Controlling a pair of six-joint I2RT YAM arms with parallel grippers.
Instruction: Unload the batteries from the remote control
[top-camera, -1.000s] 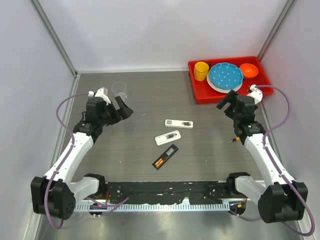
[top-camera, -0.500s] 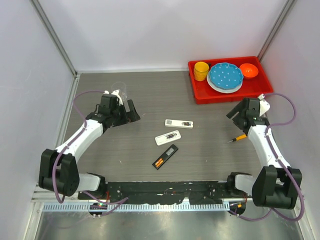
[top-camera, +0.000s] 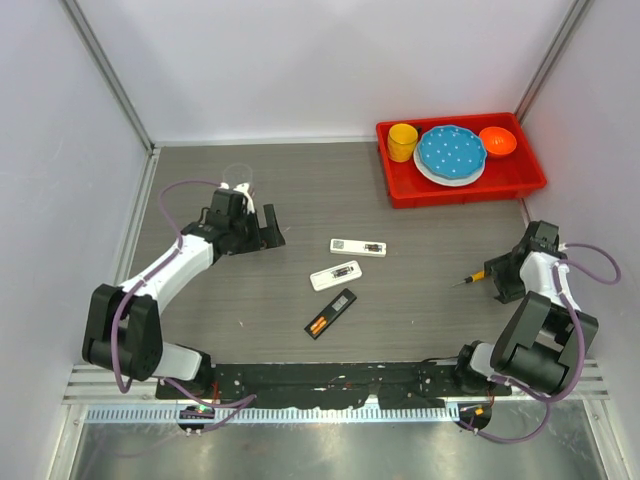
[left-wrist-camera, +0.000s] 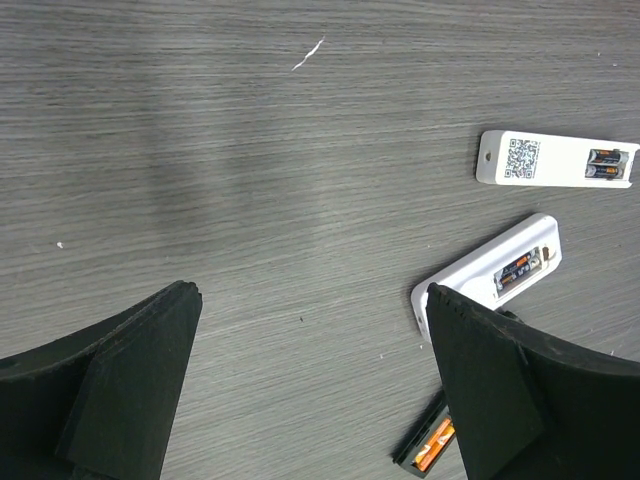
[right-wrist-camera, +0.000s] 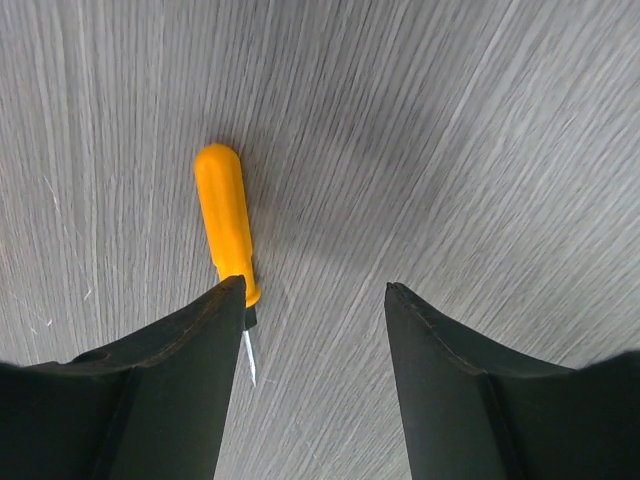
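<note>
Left claw (left-wrist-camera: 312, 295): released, its fingers spread wide over the bare desk (left-wrist-camera: 250, 150) with nothing between them.
Right claw (right-wrist-camera: 315, 290): released, fingers apart, only desk grain and a tool's blade between them.
Hidden at right claw: one finger covers the join of handle and blade on the orange-handled tool (right-wrist-camera: 225, 215), which lies just beside it; the blade tip shows below.
Hidden at left claw: one finger covers the near end of the plain white remote (left-wrist-camera: 490, 275) and much of the black remote (left-wrist-camera: 412, 452), which the frame edge also cuts off.
Batteries (left-wrist-camera: 519, 268): seated in the open bays of all three remotes; the orange ones sit in the black remote.
Coded white remote (left-wrist-camera: 555, 160): fully visible, lying farthest out.
Hard to make out: a clear cup (top-camera: 238, 178) beside the left arm.
Surroundings: a red tray (top-camera: 400, 192) at the far right, well apart from the remotes.
</note>
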